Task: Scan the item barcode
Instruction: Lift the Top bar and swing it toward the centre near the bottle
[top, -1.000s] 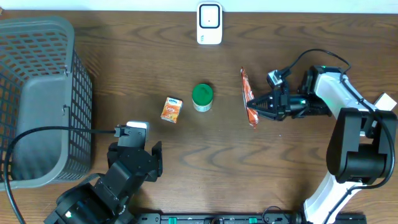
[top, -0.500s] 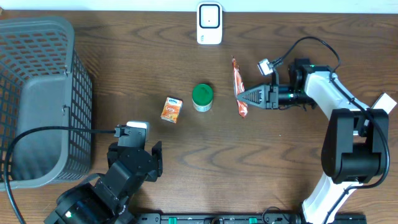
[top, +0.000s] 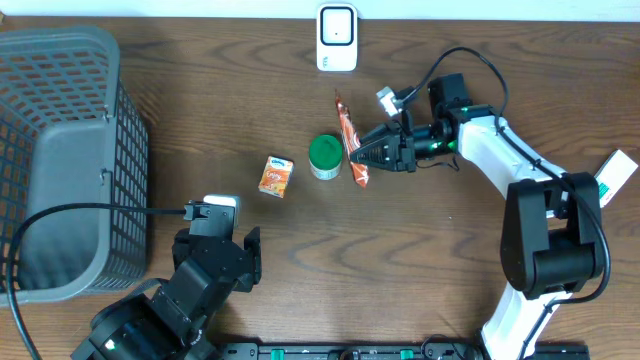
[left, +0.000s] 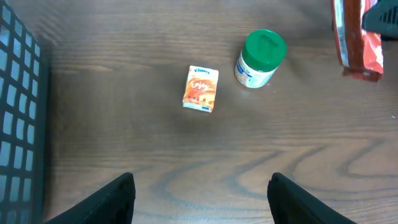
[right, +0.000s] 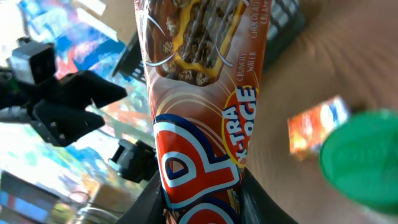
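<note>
Right end effector is clamped on the snack packet; left end effector stands open, empty. Recommend: turn the barcode toward the scanner at 12 o'clock, passing clear of the jar.

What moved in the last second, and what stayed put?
The right gripper, still clamped on the snack packet, carried it left and a bit toward the far edge, up beside the green-lidded jar. Nothing was picked up or let go. The left gripper, small orange box, jar, scanner and basket stayed where they were.
</note>
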